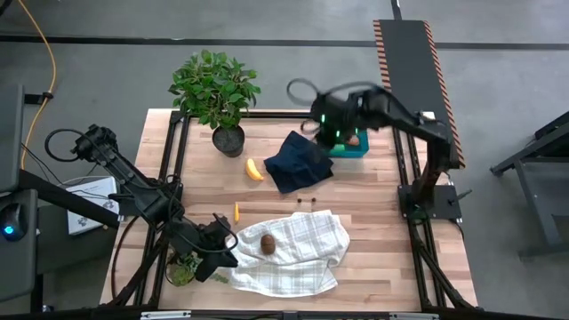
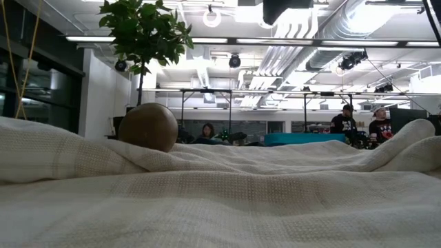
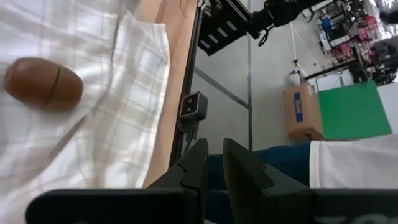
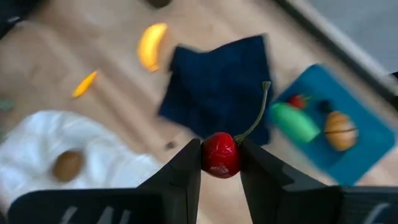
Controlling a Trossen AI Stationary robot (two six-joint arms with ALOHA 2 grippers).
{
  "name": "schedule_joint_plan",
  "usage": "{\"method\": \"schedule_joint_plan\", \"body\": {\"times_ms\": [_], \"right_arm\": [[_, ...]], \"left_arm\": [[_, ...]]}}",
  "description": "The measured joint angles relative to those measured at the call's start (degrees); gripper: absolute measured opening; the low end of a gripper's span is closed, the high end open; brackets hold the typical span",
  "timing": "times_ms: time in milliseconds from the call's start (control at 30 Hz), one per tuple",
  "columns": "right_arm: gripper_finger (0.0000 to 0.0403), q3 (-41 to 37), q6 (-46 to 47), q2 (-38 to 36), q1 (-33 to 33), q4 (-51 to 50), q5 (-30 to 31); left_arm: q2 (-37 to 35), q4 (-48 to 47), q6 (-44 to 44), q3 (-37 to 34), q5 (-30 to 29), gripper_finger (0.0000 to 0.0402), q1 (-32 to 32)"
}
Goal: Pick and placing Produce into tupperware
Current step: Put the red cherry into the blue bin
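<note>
My right gripper (image 4: 221,163) is shut on a red cherry (image 4: 220,153) high over the navy cloth (image 1: 298,160), beside the teal tupperware (image 4: 367,149). In the tupperware lie a green piece (image 4: 293,122) and an orange-brown piece (image 4: 341,130). On the bare wood lie a yellow banana (image 1: 254,169), a small orange piece (image 1: 236,211) and tiny dark berries (image 1: 307,201). A brown kiwi (image 1: 267,243) rests on the white checked cloth (image 1: 298,258). My left gripper (image 1: 228,244) hovers shut at that cloth's left edge, with nothing in it. My right gripper pinches the cherry's round fruit by its two opposite sides (image 4: 206,154), between the two fingertips. The fingers come from above, pointing steeply down. The cherry is lifted clear of the table, and its green stem (image 4: 258,112) sticks out beyond the fingertips.
A leafy potted plant (image 1: 215,89) stands at the table's far left and a smaller plant (image 1: 182,267) at the near left corner. The white checked cloth covers much of the near middle. People show in the room beyond the table in the low view.
</note>
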Motion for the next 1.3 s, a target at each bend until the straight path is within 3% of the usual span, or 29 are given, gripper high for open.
{"method": "schedule_joint_plan", "body": {"times_ms": [300, 467, 533, 800, 1300], "right_arm": [[0.0083, -0.04, -16.32, 0.02, -21.62, 0.03, -0.40], [0.0083, -0.04, -22.24, 2.01, -30.48, 0.99, -8.08], [0.0083, -0.06, -24.12, 3.51, -32.44, 1.03, -8.57], [0.0083, -0.11, -28.79, 10.81, -33.58, 1.05, -8.41], [0.0083, -0.11, -29.35, 16.17, -31.09, 4.18, -7.27]], "left_arm": [[0.00, 0.02, 2.62, 0.00, 1.57, 0.0040, 10.15], [0.00, 0.04, 3.58, 0.00, 4.54, 0.0040, 17.81], [0.00, 0.04, 4.50, 0.00, 5.34, 0.0040, 20.48], [0.00, 0.08, 6.91, 0.00, 10.07, 0.0040, 26.44], [0.00, -0.11, 9.44, 0.00, 13.05, 0.0040, 26.72]]}}
